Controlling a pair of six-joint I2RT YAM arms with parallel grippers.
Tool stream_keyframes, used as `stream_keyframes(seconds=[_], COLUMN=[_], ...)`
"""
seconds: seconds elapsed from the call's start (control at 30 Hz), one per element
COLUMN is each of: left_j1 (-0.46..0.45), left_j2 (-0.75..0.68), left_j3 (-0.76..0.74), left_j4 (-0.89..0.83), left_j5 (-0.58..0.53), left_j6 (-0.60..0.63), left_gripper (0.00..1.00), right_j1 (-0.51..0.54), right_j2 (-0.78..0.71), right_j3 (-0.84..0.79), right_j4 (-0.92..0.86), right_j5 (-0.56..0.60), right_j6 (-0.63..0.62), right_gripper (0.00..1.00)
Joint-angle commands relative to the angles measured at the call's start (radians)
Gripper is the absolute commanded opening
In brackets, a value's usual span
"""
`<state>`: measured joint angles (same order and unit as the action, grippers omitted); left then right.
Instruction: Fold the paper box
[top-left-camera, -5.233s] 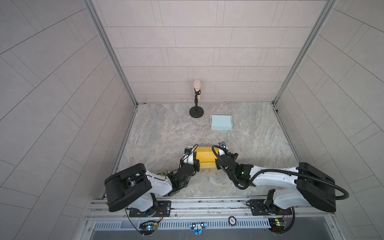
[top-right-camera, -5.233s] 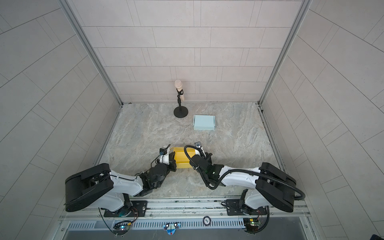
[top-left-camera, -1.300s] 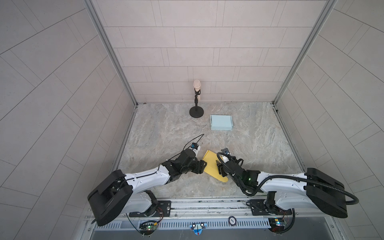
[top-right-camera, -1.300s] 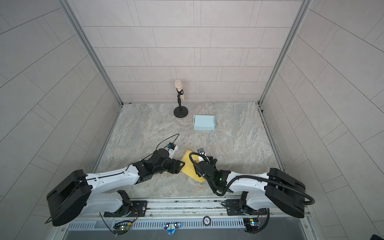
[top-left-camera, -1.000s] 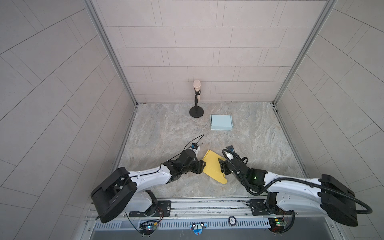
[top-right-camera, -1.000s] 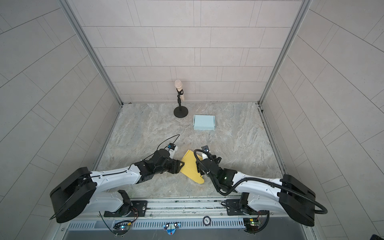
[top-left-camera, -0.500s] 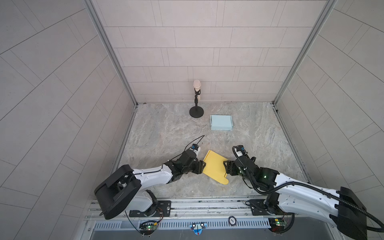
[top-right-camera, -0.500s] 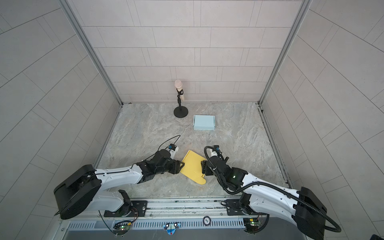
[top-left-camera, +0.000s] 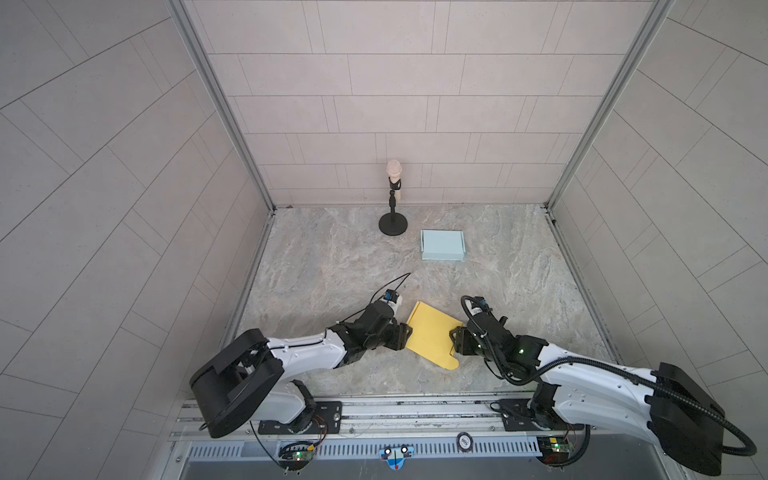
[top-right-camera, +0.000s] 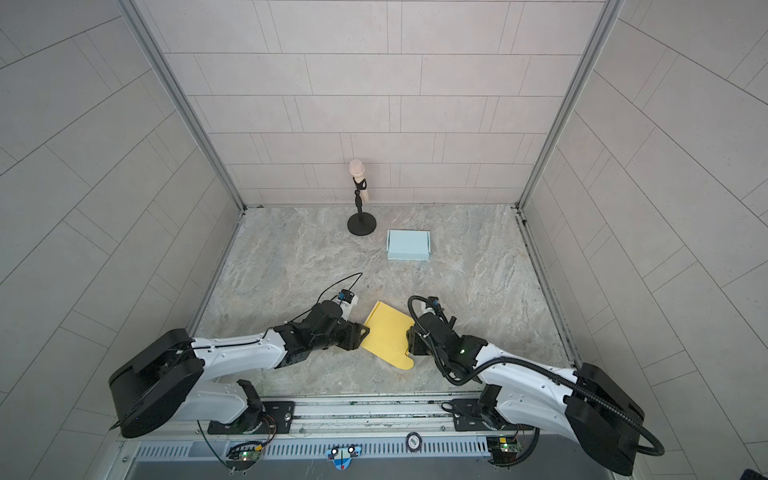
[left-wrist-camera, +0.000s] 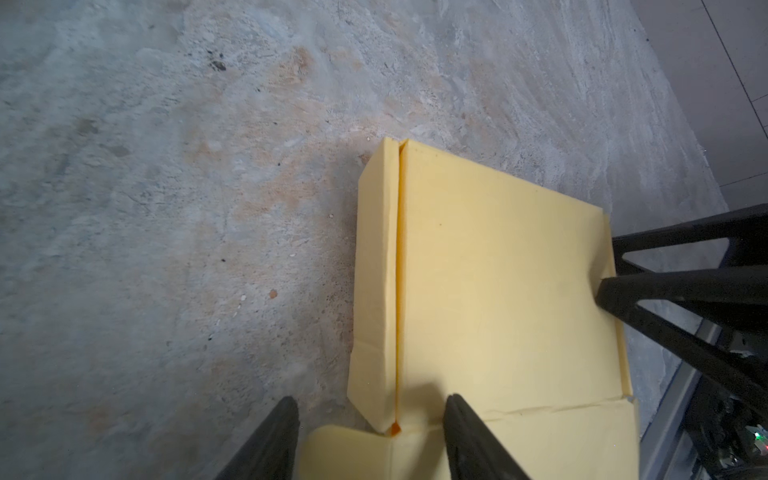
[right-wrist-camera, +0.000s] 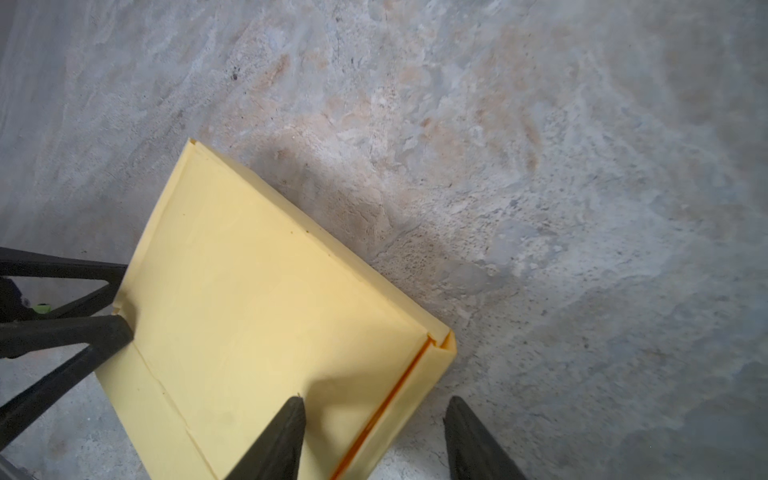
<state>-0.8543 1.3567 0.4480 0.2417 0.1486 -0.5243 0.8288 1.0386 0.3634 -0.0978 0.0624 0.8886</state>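
A: Since the paper box (top-left-camera: 430, 338) sat square between the arms a few seconds ago, what is different?

B: It has been turned slantwise on the worktop (top-left-camera: 332, 266) and stands with its lid folded down over it and the front flap still out, its rounded tab (top-left-camera: 451, 362) towards the front rail. The right pincer (top-left-camera: 455, 341), which hung over the panel a second ago, has slid out to the box's right edge. The left pincer (top-left-camera: 406, 334) has stayed at the left edge.

A: Is either holding anything?

B: Neither is clamped, going by the wrist views. Each stands with its jaws apart, astride one side wall. The left is around the left wall (left-wrist-camera: 374, 270), one finger over the panel (left-wrist-camera: 498, 270) and one over the worktop. The right is set likewise around the right wall (right-wrist-camera: 419, 395).

A: What does that mean for the fold?

B: I judge both arms are now placed to hold the box by its two side walls. The walls are up and the lid is over the box, but the front flap still has to be tucked in. A lopsided squeeze could skid the light card.
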Motion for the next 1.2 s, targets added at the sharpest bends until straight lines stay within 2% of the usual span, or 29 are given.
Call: stream_keyframes(seconds=[0.0, 0.27, 0.57, 0.77, 1.17], left_j1=[-0.014, -0.034, -0.021, 0.034, 0.069], left_j2=[-0.006, -0.028, -0.05, -0.056, -0.031], left_j3=[-0.005, -0.02, -0.035, -0.066, -0.057], left_j4=[-0.01, -0.016, -0.005, 0.041, 0.054], left_j5=[-0.016, -0.025, -0.029, 0.007, 0.026], left_j6=[0.007, -0.009, -0.025, -0.041, -0.026], left_gripper=[0.57, 0.53, 0.47, 0.45, 0.45], right_j1=[-0.021, -0.09, -0.093, -0.094, -0.105], right_j2=[0.033, 0.178, 0.357, 0.389, 0.456], right_j3=[0.029, 0.111, 0.239, 0.282, 0.328], right_j4=[0.033, 0.062, 0.083, 0.083, 0.072], right_j5=[-0.023, -0.105, -0.165, -0.168, -0.159], right_j6=[-0.036, -0.141, -0.202, -0.215, -0.224], right_gripper=[0.52, 0.43, 0.4, 0.4, 0.42])
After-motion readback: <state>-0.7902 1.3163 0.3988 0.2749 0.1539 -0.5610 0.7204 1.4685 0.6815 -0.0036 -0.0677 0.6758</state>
